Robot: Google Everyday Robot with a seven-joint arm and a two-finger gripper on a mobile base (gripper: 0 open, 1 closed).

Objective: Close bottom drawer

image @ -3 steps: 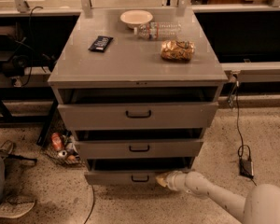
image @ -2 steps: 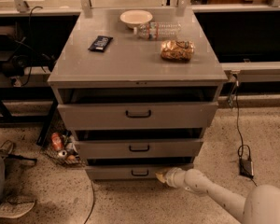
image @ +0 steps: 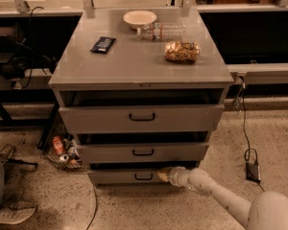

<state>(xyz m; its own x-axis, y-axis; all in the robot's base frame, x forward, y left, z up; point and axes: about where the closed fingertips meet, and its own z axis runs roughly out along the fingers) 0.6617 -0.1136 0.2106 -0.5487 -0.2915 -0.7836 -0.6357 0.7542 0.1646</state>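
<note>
The bottom drawer [image: 113, 178] has slid further into the cabinet [image: 134, 63], nearly shut now, the hand [image: 164, 174] pressed against its front; whether it's open, I can't tell.

Grey bottom drawer [image: 117, 177], slightly open, hand [image: 164, 175] at its front's right.

Pincer [image: 163, 174] at the bottom drawer [image: 114, 178] front, right of its handle [image: 143, 177]
</note>
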